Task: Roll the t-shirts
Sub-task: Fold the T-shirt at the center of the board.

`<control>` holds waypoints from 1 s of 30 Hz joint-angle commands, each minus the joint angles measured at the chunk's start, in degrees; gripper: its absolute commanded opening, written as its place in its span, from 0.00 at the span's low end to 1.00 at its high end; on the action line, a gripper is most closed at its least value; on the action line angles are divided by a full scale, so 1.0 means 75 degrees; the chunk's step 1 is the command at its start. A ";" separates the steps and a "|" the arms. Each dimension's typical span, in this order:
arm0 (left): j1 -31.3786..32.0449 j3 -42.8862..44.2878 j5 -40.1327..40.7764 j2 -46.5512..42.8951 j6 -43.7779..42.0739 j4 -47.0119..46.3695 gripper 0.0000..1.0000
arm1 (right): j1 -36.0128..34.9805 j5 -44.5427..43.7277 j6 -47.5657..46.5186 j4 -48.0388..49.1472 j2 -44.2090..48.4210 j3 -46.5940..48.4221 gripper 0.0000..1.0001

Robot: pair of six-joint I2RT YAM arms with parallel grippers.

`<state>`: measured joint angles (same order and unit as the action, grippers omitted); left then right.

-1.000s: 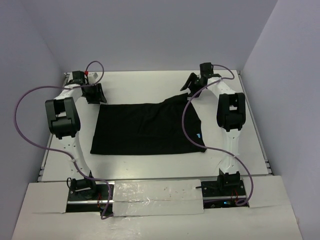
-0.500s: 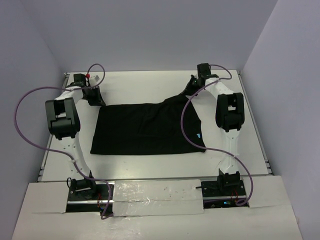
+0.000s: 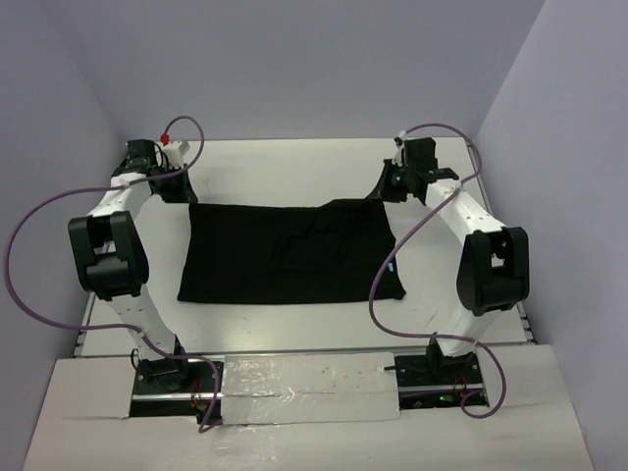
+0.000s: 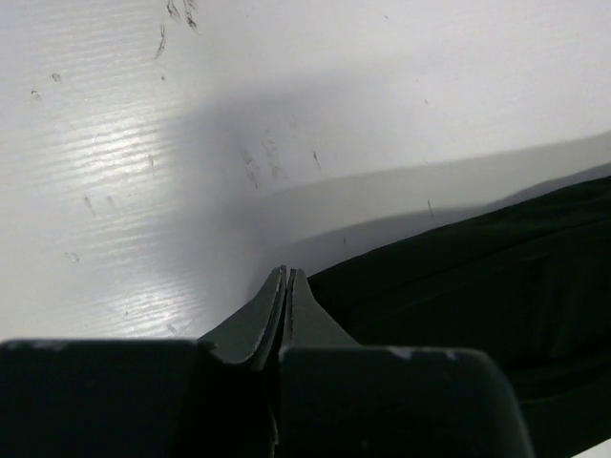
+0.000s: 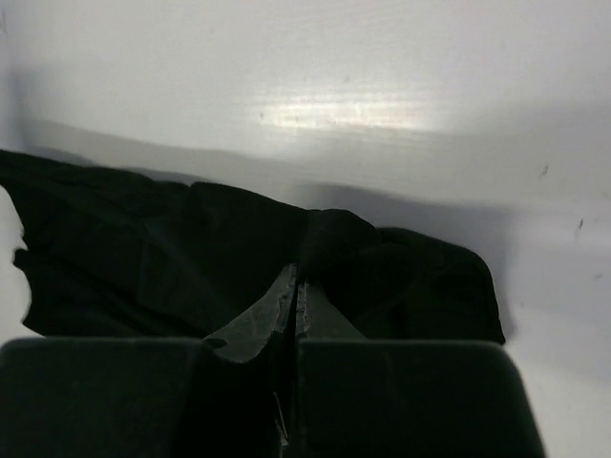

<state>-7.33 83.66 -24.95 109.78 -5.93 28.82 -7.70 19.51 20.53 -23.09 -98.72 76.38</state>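
The black t-shirt [image 3: 289, 255] lies flat in a wide rectangle on the white table [image 3: 294, 167], with its light blue label [image 3: 390, 266] at the right edge. My left gripper [image 3: 184, 194] is shut at the shirt's far left corner. In the left wrist view its tips [image 4: 286, 272] are pressed together where the t-shirt [image 4: 477, 277] meets the right finger. My right gripper [image 3: 386, 191] is shut at the far right corner. In the right wrist view the t-shirt [image 5: 143, 248] bunches up against those tips [image 5: 298, 272].
Purple-grey walls close in the table at the back and on both sides. A taped white board [image 3: 309, 385] and both arm bases line the near edge. Purple cables [image 3: 29, 245] loop out from each arm.
Both grippers went from open to shut at the shirt's far corners. Both elbows swung outward. The raised far right corner was drawn toward the near side and the far edge now lies straighter.
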 commanded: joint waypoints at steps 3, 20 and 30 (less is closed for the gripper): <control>-0.0124 -0.0488 -0.0259 -0.0725 -0.0790 0.0739 0.00 | -0.0355 -0.0327 -0.0815 -0.0154 0.0833 -0.1054 0.00; -0.0171 -0.2073 0.0373 -0.1407 -0.1810 0.1232 0.00 | -0.1293 -0.1195 -0.0500 0.0067 0.2253 -0.3984 0.00; -0.0229 -0.1545 0.0491 -0.1208 -0.1986 0.1396 0.00 | -0.1305 -0.1605 -0.0745 -0.0400 0.2568 -0.3774 0.00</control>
<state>-8.40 69.04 -22.11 101.25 -18.96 38.89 -17.47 10.22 16.34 -25.02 -82.56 46.50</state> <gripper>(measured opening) 0.015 0.010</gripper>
